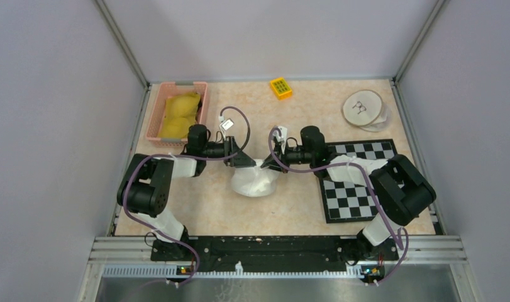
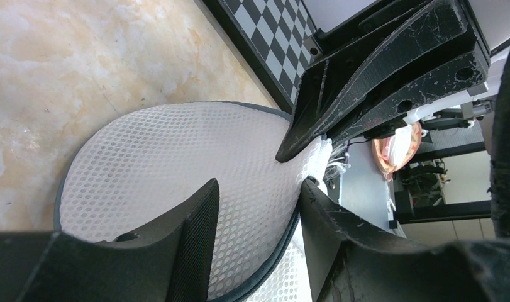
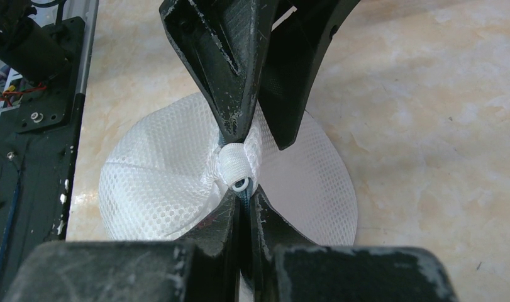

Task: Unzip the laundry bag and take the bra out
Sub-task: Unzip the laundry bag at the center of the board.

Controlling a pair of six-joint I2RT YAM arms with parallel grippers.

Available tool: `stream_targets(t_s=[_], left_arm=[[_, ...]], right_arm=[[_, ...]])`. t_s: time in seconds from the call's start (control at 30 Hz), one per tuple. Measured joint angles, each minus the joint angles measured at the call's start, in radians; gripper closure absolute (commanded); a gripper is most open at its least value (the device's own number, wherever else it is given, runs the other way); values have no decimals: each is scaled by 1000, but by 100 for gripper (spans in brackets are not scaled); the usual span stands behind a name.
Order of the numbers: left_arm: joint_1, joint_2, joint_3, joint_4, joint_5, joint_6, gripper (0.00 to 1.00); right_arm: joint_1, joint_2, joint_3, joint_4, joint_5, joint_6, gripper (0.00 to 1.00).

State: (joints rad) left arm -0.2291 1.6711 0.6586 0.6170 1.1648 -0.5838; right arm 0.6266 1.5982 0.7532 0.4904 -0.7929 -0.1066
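The laundry bag (image 1: 255, 180), round and of white mesh with a dark zipper rim, lies mid-table between the two arms. My left gripper (image 1: 244, 162) is open in the left wrist view (image 2: 258, 189), its fingers astride the bag's rim (image 2: 283, 251) with mesh between them. My right gripper (image 1: 269, 165) faces it from the right, shut on the bag's dark zipper edge (image 3: 243, 202) just below a white ribbed tab (image 3: 234, 162). In the left wrist view the right gripper's fingers (image 2: 365, 94) press on the mesh. The bra is hidden.
A pink basket (image 1: 153, 119) holding a yellow cloth (image 1: 180, 113) stands at the back left. A small yellow block (image 1: 280, 88) and a round wooden disc (image 1: 363, 108) lie at the back. A black-and-white chessboard (image 1: 353, 198) lies under the right arm.
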Motion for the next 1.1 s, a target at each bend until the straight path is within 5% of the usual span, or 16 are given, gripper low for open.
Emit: stream_targets(t_s=[0.73,1.1], left_arm=[[13,-23,-48,144,18,-131,29],[13,-47,-69,85,6,-64,31]], right_arm=[[6,0,-1,22,13,30,100],[6,0,0,21,11,34,100]])
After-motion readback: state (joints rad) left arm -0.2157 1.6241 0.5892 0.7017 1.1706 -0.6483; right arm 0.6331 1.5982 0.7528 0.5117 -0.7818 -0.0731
